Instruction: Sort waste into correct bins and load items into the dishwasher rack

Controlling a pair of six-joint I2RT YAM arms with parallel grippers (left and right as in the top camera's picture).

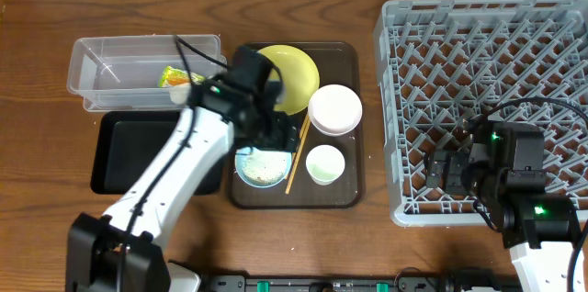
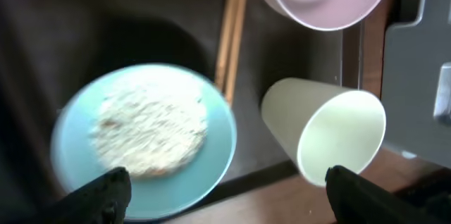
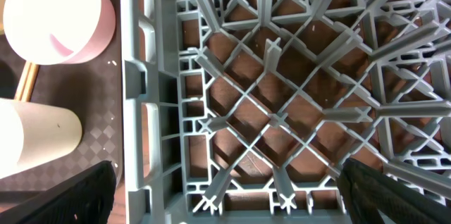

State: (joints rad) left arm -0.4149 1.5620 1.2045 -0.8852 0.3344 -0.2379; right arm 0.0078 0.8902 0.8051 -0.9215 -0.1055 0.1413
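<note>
On the brown serving tray, the light-blue bowl holds a heap of rice. My left gripper hangs open just above it, one finger over the bowl's near rim and the other by the small white cup. Chopsticks lie between bowl and cup. The yellow plate and white bowl sit behind. The green-and-orange wrapper lies in the clear tub. My right gripper is open and empty over the front-left corner of the grey dishwasher rack.
The black tray lies in front of the clear tub, left of the brown serving tray. My left arm crosses over the black tray. The rack's left wall stands close to the serving tray's right edge.
</note>
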